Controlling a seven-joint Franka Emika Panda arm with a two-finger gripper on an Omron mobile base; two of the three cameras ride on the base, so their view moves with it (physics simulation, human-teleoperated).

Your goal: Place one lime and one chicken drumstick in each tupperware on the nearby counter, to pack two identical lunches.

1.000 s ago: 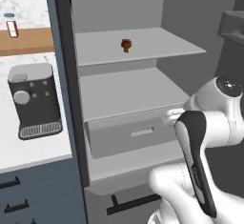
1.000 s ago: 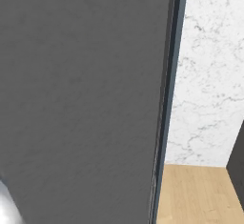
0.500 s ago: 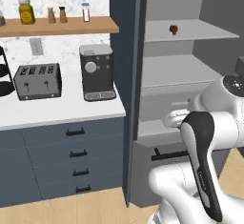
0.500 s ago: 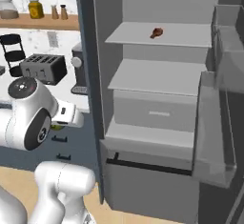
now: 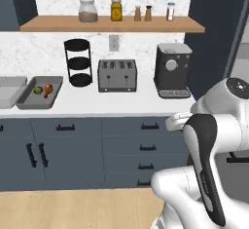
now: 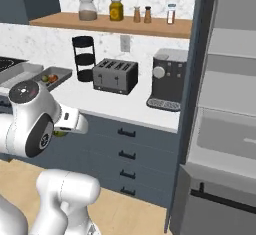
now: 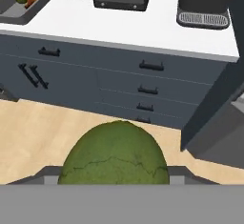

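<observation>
Lime [image 7: 114,154] is sitting large and green at the bottom of the hand view, gripped between the fingers of the gripper [image 7: 114,178], which is hanging in front of the dark cabinet drawers [image 7: 143,92] and above the wooden floor [image 7: 43,132]. Back on the white counter [image 5: 112,104], one grey tupperware [image 5: 40,92] is holding another lime [image 5: 38,90] and a chicken drumstick [image 5: 48,89] lying just beside it, while a second tupperware [image 5: 8,89] is standing at its left. Farther along that counter, a black round rack [image 5: 79,63], a toaster [image 5: 117,75] and a coffee machine [image 5: 172,70] are standing under the wooden shelf [image 5: 112,24] of jars.
</observation>
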